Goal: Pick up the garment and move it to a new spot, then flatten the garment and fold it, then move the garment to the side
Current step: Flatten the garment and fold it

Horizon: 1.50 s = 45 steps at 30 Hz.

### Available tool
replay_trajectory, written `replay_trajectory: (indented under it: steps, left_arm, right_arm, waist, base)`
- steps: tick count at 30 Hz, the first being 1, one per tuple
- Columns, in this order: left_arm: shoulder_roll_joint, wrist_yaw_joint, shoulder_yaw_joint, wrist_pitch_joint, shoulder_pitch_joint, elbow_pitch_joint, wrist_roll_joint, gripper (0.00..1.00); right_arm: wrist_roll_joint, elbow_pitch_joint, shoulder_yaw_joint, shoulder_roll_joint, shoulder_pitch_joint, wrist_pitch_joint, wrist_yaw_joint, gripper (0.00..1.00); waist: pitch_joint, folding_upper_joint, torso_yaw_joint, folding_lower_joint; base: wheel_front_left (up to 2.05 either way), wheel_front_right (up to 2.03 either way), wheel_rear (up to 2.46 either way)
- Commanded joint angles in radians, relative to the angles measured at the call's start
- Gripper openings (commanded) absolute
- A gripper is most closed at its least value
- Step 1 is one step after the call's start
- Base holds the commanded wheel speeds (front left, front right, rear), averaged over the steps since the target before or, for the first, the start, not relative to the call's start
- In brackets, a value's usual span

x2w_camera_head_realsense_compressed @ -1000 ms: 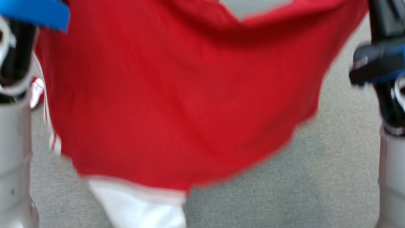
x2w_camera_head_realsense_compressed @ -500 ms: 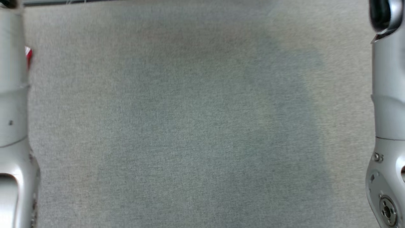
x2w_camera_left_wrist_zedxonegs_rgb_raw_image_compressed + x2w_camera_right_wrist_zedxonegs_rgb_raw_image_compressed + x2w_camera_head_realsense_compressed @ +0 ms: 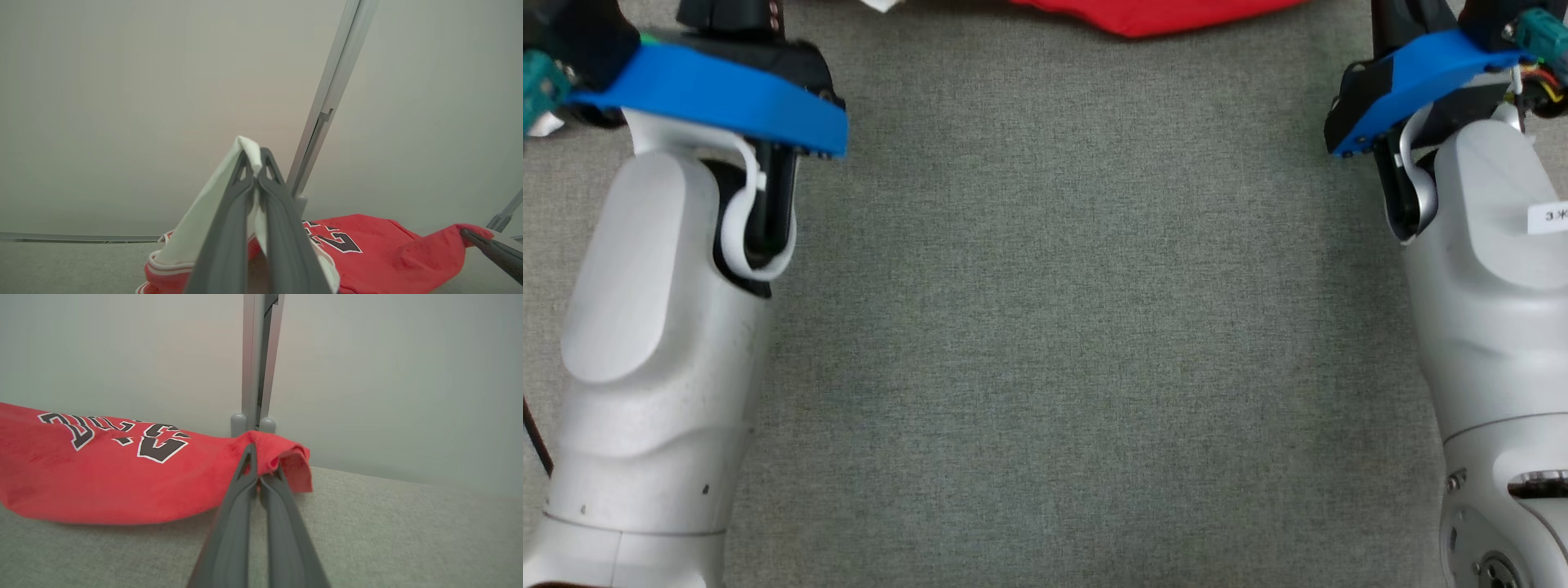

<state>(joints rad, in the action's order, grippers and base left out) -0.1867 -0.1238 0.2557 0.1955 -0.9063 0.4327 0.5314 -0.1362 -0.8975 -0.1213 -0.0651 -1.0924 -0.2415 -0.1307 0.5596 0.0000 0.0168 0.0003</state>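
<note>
Looked to me like the spread-and-lay-down bit of the flattening step. The garment (image 3: 102,477), a red jersey with black-and-white lettering and white trim, was strung between the two arms over the far edge of the grey worktop (image 3: 1078,327). The left end effector (image 3: 256,157) was pinched tight on the white-trimmed edge, and the right end effector (image 3: 261,465) was clamped on a red corner.

How I'd have done it well:
- hold both pinches firm and put a bit more stretch between them, since the middle sagged quite a lot
- bring both sides down at the same rate so neither corner landed first
- draw the cloth back toward the robot while lowering, so the body rolled out flat instead of bunching
- stay off the metal post (image 3: 255,355) standing right behind the cloth
- let go once the whole thing lay flat, not sooner

Stuff I couldn't make out:
- in the head view the jersey ran off the top edge, so most of it was cut off there, fingertips included
- the left arm's own fingers blocked the middle of the cloth in its wrist view
- no idea whether each pinch had one layer or two
- couldn't tell if the sagging belly was touching the worktop or hanging just above it
- the lettering was creased and only partly readable
</note>
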Motion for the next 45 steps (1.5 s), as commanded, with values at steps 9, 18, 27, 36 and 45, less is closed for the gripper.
replay_trajectory:
  steps: [9, 18, 27, 36, 45]
  left_arm:
    - [-0.007, -0.003, -0.03, 0.064, 0.28, -0.182, 0.035, 0.0]
    - [0.003, 0.035, -0.056, 0.07, 0.627, -0.417, 0.033, 0.0]
    - [-0.023, 0.102, -0.051, 0.042, 0.96, -0.627, 0.035, 0.0]
    - [-0.058, 0.153, -0.041, -0.037, 1.167, -0.757, 0.047, 0.0]
    - [-0.067, 0.133, 0.002, -0.087, 1.142, -0.657, 0.055, 0.0]
  right_arm:
    - [0.118, 0.168, 0.01, 0.006, 0.225, -0.024, 0.0, 0.0]
    - [0.218, 0.422, 0.032, 0.008, 0.567, -0.01, 0.0, 0.0]
    - [0.281, 0.704, 0.025, 0.014, 0.911, 0.126, 0.0, 0.0]
    - [0.348, 0.927, 0.017, 0.014, 1.173, 0.279, 0.0, 0.0]
    - [0.316, 0.871, 0.026, 0.014, 1.166, 0.382, 0.0, 0.0]
  waist:
    - [-0.08, 0.0, 0.005, -0.0003]
    - [-0.237, 0.0, 0.006, -0.0003]
    - [-0.39, 0.0, 0.007, -0.0003]
    - [-0.463, 0.0, 0.015, -0.0003]
    - [-0.467, 0.0, 0.014, -0.0003]
  base:
    - [0.0, 0.0, 0.0]
    - [0.0, 0.0, 0.0]
    - [0.0, 0.0, 0.0]
    - [0.0, 0.0, 0.0]
    - [0.0, 0.0, 0.0]
